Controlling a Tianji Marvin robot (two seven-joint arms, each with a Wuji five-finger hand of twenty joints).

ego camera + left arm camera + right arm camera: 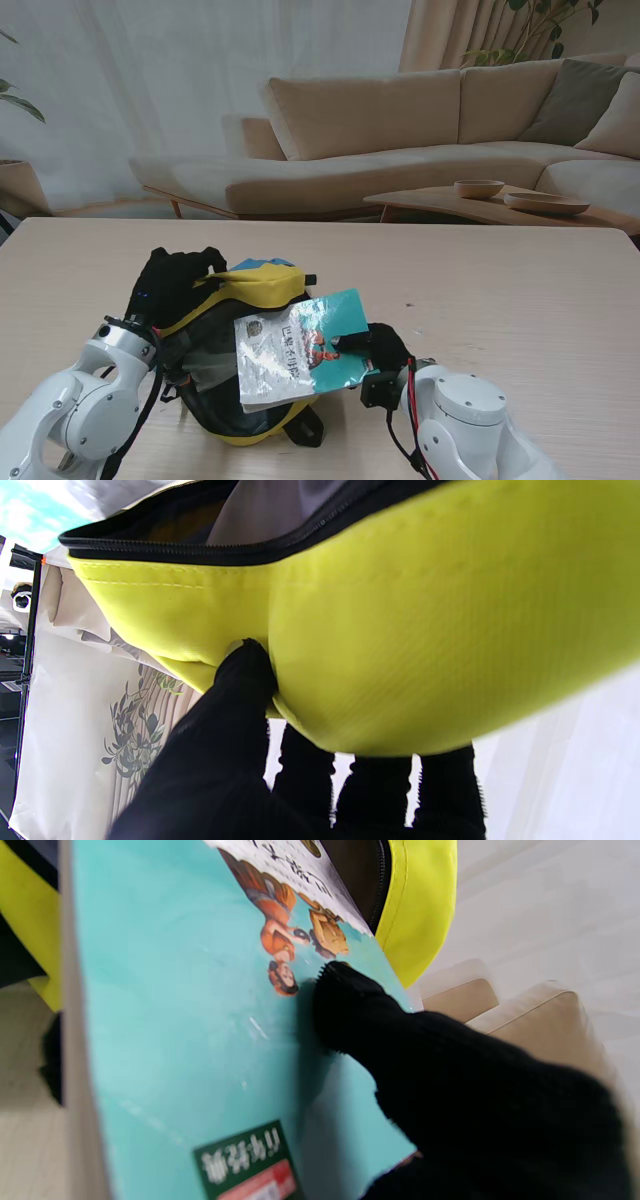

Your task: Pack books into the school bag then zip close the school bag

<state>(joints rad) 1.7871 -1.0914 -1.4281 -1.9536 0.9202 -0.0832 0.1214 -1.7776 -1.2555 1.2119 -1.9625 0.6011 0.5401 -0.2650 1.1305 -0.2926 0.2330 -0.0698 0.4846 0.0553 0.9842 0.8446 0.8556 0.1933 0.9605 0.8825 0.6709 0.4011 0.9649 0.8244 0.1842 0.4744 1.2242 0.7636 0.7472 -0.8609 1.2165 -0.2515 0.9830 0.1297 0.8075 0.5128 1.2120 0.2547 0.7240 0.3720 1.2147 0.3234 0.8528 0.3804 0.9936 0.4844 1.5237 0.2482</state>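
I'm in the packing step: the school bag (235,345) lies on the table (520,300) with its zip undone and its mouth open, and the book (300,350) sits across that mouth, tilted, not yet inside. My left hand (178,283) is at the bag's far-left rim, its fingers (247,675) clamped on the yellow fabric there, thumb pressed into a fold, holding the opening wide. My right hand (378,352) is at the bag's right side with its fingers (350,1005) pinched on the book's right edge, thumb on the teal cover. I judge the next move calls for angling the book's leading edge down into the opening and sliding it in while the left hand keeps the rim lifted; the cover could snag on the zip edge.
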